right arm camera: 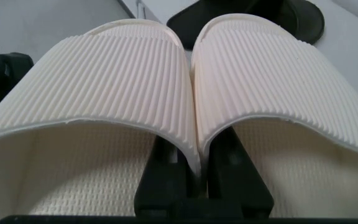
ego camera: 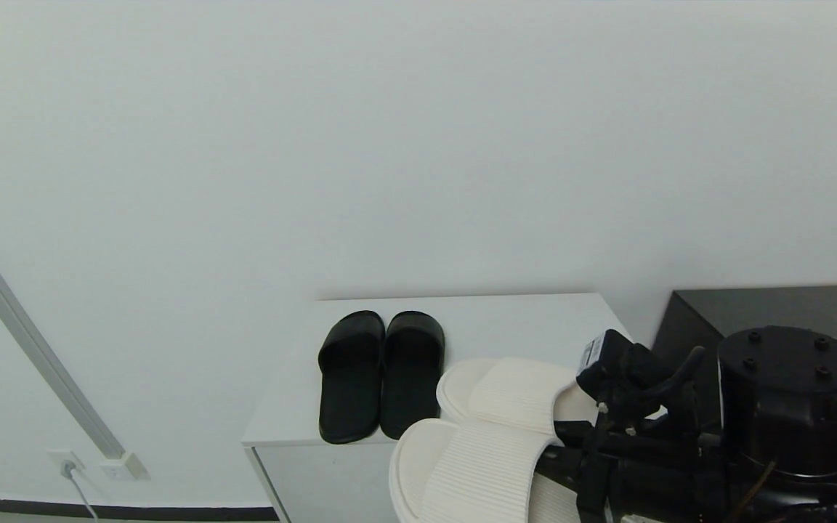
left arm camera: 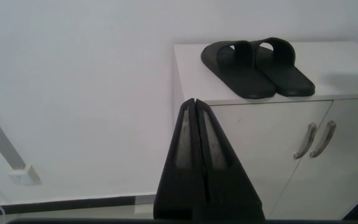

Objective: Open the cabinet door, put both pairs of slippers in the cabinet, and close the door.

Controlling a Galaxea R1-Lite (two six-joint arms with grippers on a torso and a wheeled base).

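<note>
1. White slippers point(right arm camera: 135, 81): we find both clamped by the right gripper point(right arm camera: 194, 171), near the cabinet's point(ego camera: 520, 319) front edge.
2. Black slippers point(ego camera: 381, 374) sit atop it; doors point(left arm camera: 272, 146) closed.
3. Left gripper point(left arm camera: 194, 109): clenched, empty.

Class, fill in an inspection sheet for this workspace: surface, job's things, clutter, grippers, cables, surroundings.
Surface: cabinet top, white and flat.
Job's things: black slippers side by side on the cabinet top; white slippers in the right gripper near its front right corner; doors shut.
Clutter: nothing seen.
Grippers: left gripper shut, empty, before the cabinet; right gripper shut on the white slippers' inner edges.
Cables: cable plugged into socket, low left.
Surroundings: white wall, grey trunking, dark unit at right.
</note>
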